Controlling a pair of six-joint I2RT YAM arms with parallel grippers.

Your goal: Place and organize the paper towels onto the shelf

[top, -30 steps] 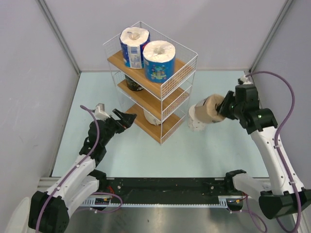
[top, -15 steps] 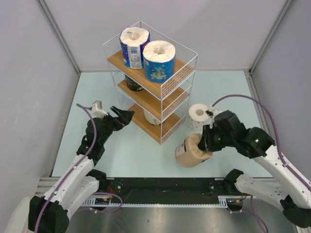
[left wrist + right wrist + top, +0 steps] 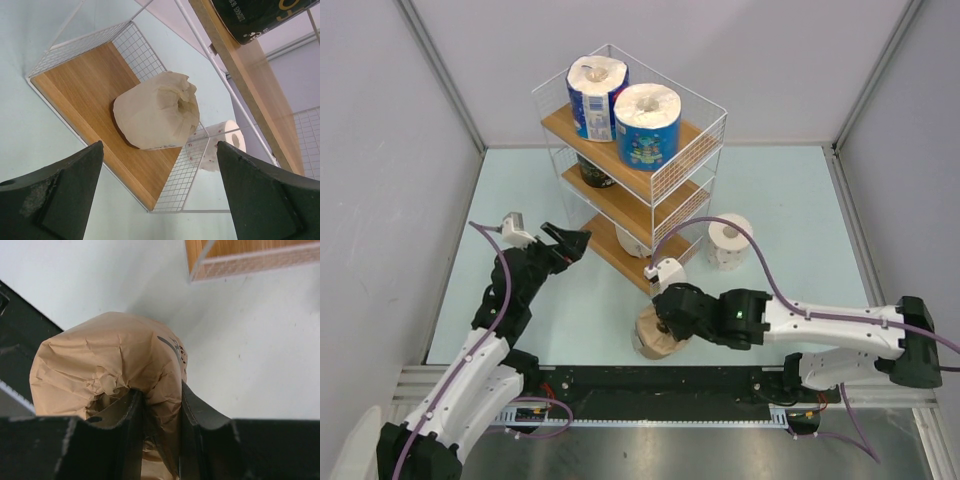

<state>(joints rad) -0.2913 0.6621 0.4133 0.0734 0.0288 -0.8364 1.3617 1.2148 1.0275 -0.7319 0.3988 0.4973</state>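
Shelf [image 3: 686, 168]: three brown wooden boards in a thin white wire frame, set cornerwise on the table. Top board: two blue-wrapped rolls [image 3: 595, 97], upright and side by side, white ends and cores facing up. Middle board: dark-wrapped roll [image 3: 255, 15], mostly hidden under the top tier. Bottom board: cream roll [image 3: 155, 117] near the middle, its wrap crumpled into the core. White dotted roll [image 3: 730, 242] stands upright on the table just beside the shelf's right corner. Tan-brown roll [image 3: 656, 338], wrap creased, sits tilted near the table's front edge, close to the shelf's front corner, its wall pinched in the right gripper [image 3: 665, 325]. Whether it touches the table cannot be told.
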